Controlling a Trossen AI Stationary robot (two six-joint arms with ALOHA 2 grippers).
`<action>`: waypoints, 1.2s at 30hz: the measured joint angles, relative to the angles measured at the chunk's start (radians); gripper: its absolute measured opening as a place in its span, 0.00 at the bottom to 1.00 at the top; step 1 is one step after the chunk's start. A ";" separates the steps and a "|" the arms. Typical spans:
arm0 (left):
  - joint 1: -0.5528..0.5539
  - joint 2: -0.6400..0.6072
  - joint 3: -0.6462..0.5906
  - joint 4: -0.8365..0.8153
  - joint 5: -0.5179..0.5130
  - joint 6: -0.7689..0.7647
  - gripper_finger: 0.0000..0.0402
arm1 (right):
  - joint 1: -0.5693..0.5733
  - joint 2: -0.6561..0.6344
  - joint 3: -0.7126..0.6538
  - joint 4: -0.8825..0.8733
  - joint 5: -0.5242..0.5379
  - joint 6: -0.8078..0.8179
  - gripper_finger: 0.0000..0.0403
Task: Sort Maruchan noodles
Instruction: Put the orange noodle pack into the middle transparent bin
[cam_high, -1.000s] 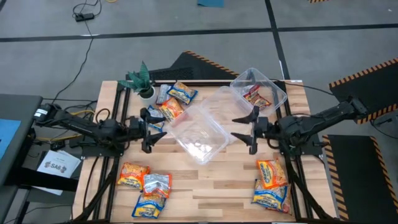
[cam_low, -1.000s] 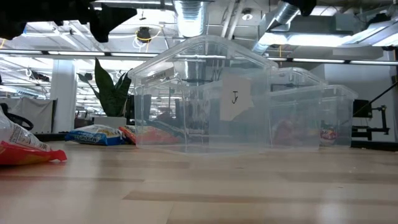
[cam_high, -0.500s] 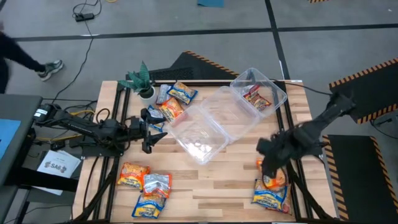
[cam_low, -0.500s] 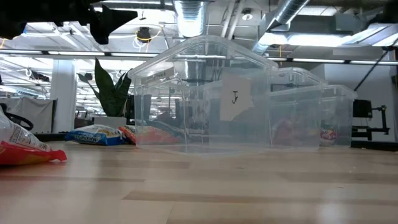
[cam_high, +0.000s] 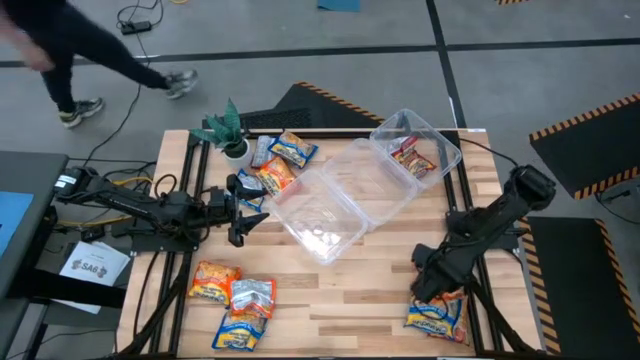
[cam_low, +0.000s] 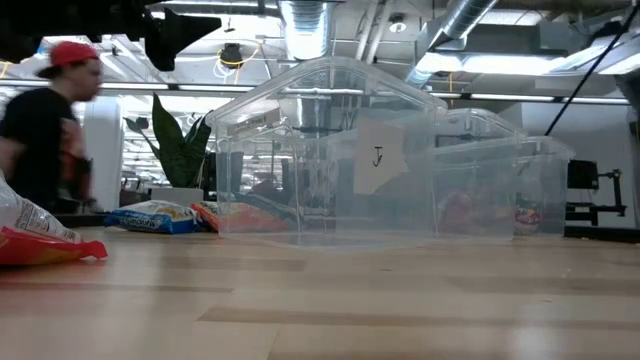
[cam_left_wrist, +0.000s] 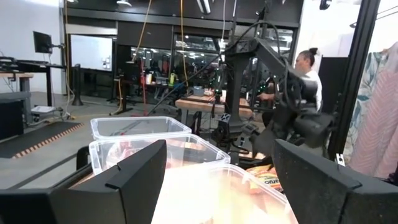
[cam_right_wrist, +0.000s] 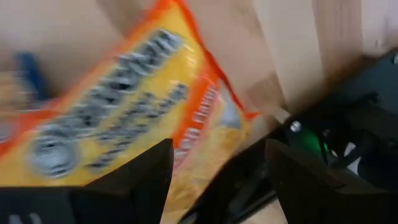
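Note:
Maruchan noodles lie in three groups: by the plant (cam_high: 283, 152), at the near left (cam_high: 232, 297), and at the near right (cam_high: 433, 320). One red packet (cam_high: 410, 155) lies inside the far right tub. My right gripper (cam_high: 422, 284) points steeply down, open, just above an orange-yellow packet (cam_right_wrist: 112, 124) at the near right, which my arm mostly hides in the high view. My left gripper (cam_high: 240, 206) waits open and level at the left of the middle tub (cam_high: 325, 205), with nothing between its fingers (cam_left_wrist: 137, 177).
Three clear tubs stand in a row from mid-table to far right (cam_high: 415, 140), all showing in the low view (cam_low: 330, 150). A small potted plant (cam_high: 228, 128) stands at the far left. A person (cam_low: 45, 130) walks past beyond the table's far left. Bare wood lies along the near middle (cam_high: 340, 300).
My right gripper has swung from beside the middle tub toward the table's near right corner, sinking and tipping from level to pointing steeply down over the orange-yellow packet. Its fingers stay open. A person has walked into view beyond the far left.

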 joint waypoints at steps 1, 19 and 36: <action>0.000 0.000 0.000 0.000 0.003 0.000 0.69 | -0.002 -0.003 -0.022 0.004 -0.013 0.007 0.69; 0.000 0.000 0.000 0.006 0.049 -0.001 0.69 | 0.061 -0.248 -0.150 0.257 0.018 0.324 0.69; 0.000 0.000 0.000 0.008 0.049 -0.010 0.69 | 0.043 -0.223 -0.275 0.354 -0.013 0.364 0.58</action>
